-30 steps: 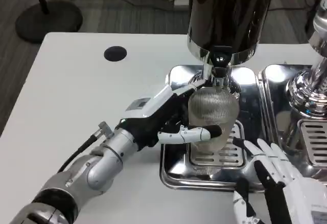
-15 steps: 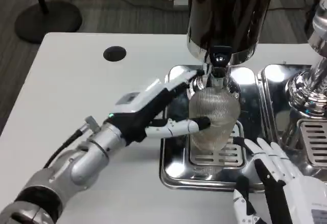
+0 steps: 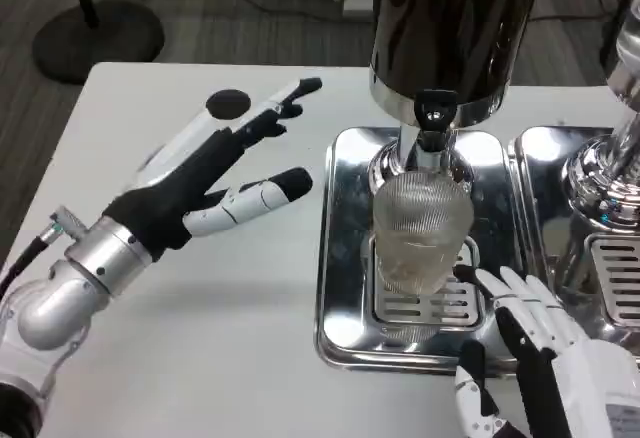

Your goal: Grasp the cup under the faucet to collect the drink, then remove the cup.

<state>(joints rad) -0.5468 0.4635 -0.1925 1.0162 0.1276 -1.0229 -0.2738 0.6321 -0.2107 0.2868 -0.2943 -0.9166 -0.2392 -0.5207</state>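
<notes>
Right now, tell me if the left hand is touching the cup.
Apart. The head view shows the left hand open over bare white table, with a plain gap between its fingertips and the cup under the faucet.

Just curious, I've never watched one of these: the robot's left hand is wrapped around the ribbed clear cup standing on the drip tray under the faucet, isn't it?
Not quite. In the head view the left hand is open above the white table, off to the side of the cup and not touching it. The cup does stand on the drip tray under the faucet.

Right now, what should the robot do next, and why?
Probably curl the right hand around the cup. The cup stands alone on the tray under the faucet, the left hand is open and away, and the right fingers are beside it.
</notes>
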